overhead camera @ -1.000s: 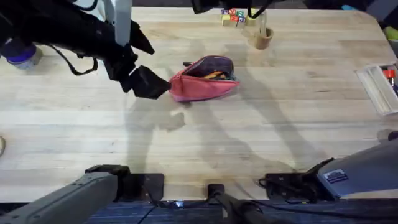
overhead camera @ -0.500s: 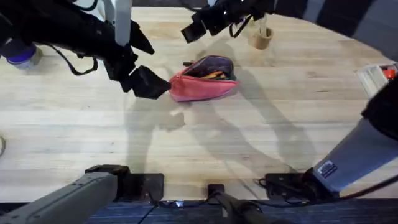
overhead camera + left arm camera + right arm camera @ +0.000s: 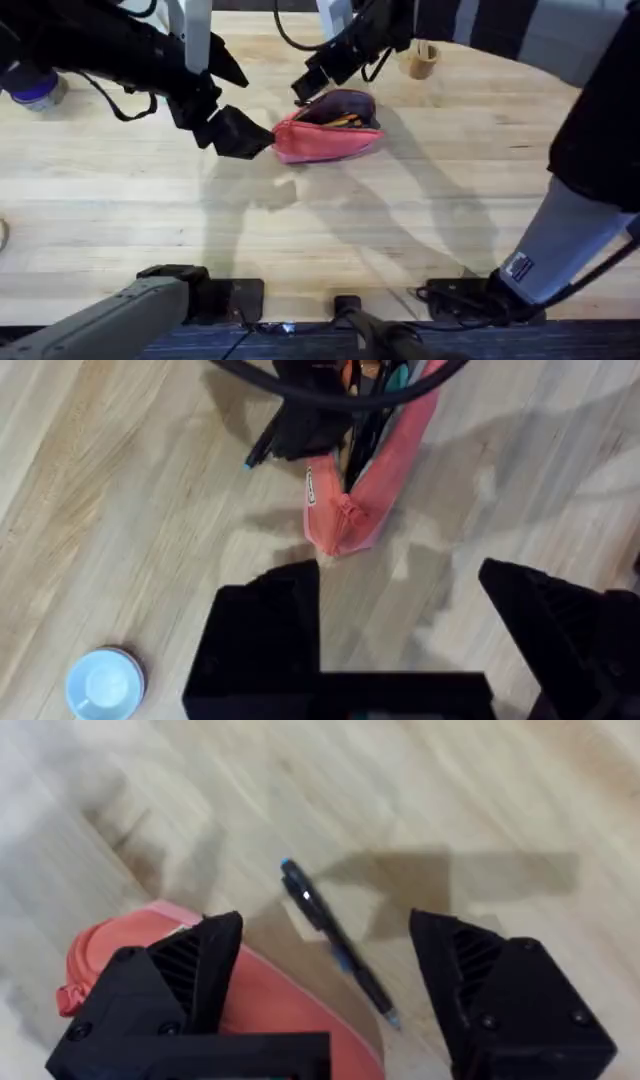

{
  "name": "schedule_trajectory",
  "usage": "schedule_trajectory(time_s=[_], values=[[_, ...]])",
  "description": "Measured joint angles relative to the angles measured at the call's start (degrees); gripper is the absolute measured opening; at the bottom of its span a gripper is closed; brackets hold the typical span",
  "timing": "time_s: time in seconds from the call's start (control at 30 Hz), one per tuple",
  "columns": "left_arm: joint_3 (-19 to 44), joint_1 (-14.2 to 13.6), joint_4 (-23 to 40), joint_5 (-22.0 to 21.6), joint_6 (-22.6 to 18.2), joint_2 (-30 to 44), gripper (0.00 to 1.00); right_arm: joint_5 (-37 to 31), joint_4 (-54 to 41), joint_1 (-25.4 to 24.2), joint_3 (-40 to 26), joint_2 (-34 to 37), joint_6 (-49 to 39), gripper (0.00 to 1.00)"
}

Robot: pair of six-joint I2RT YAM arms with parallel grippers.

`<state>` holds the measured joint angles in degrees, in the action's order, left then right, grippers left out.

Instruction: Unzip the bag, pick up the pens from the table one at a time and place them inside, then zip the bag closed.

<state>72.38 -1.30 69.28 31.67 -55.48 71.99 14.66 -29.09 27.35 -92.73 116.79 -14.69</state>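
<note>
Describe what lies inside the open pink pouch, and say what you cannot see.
The pouch is unzipped. In its mouth sit slim things, orange and teal among them. The right gripper hangs beside the pouch. Deeper contents are covered by fabric.

One pink bag (image 3: 328, 128) lies on the tabletop (image 3: 420, 210). One pen (image 3: 338, 945) lies beside it. Two hands are there: left hand (image 3: 255, 138), right hand (image 3: 305, 88).
</note>
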Motion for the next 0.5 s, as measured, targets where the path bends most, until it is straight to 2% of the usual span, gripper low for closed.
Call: schedule_trajectory(time_s=[0.5], values=[[0.0, 0.0, 0.0, 0.0, 0.0, 0.0, 0.993, 2.6, -1.4, 0.0, 0.0, 3.6, 0.7, 0.982]])
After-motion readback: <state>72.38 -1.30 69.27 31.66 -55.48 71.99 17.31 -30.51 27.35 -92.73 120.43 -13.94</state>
